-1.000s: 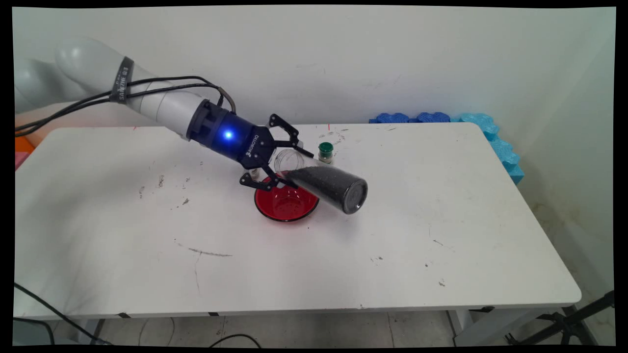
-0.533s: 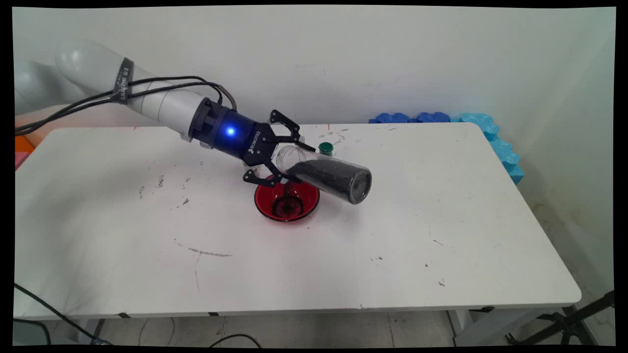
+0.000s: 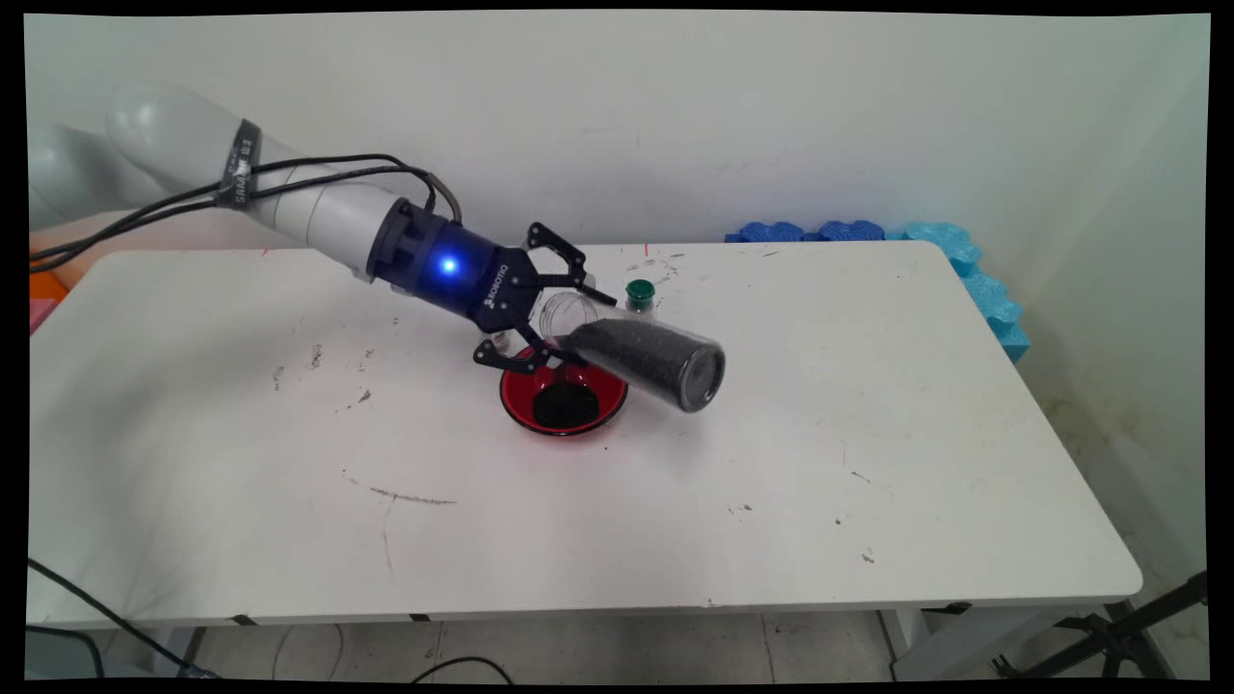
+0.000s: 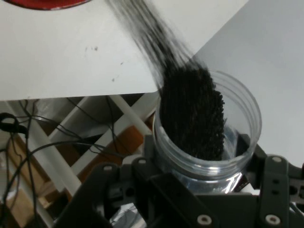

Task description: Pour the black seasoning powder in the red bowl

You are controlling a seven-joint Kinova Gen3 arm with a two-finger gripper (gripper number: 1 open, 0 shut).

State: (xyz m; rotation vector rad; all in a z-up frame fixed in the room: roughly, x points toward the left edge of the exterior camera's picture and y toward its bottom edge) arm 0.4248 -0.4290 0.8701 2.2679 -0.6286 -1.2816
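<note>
My gripper is shut on a clear plastic jar, holding it near its open mouth. The jar lies tilted on its side above the table and is mostly full of fine black grains. Its mouth hangs over a red bowl, and a dark heap of grains lies in the bowl. In the hand view the jar fills the middle above my gripper. A stream of grains runs from its mouth toward the red bowl at the top edge.
A small bottle with a green cap stands just behind the jar. Blue foam pieces lie along the table's far right edge. The table edge shows in the hand view, with cables and frame below.
The red bowl held no grains a second ago and now holds a black heap. The jar's base rose half a second ago, then dipped slightly again.
</note>
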